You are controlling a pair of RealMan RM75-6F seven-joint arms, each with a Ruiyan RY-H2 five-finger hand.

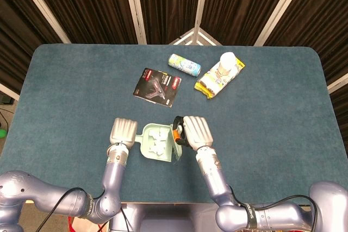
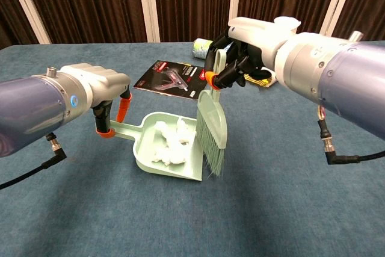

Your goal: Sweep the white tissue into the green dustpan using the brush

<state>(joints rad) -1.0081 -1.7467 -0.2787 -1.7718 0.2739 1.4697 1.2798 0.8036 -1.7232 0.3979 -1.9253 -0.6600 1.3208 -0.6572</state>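
The green dustpan (image 2: 144, 147) (image 1: 147, 140) lies on the blue table with the crumpled white tissue (image 2: 170, 142) (image 1: 160, 140) inside its tray. My left hand (image 2: 99, 88) (image 1: 123, 131) grips the dustpan's handle at its left end. My right hand (image 2: 249, 49) (image 1: 196, 131) holds the green brush (image 2: 211, 126) by its handle. The brush hangs bristles down at the pan's open right edge, just beside the tissue.
Beyond the pan lie a black leaflet (image 1: 157, 86) (image 2: 174, 77), a small printed can (image 1: 184, 64) on its side, and a yellow packet (image 1: 218, 77) with a white cup (image 1: 227, 61) on it. A cable (image 2: 331, 147) dangles under my right forearm.
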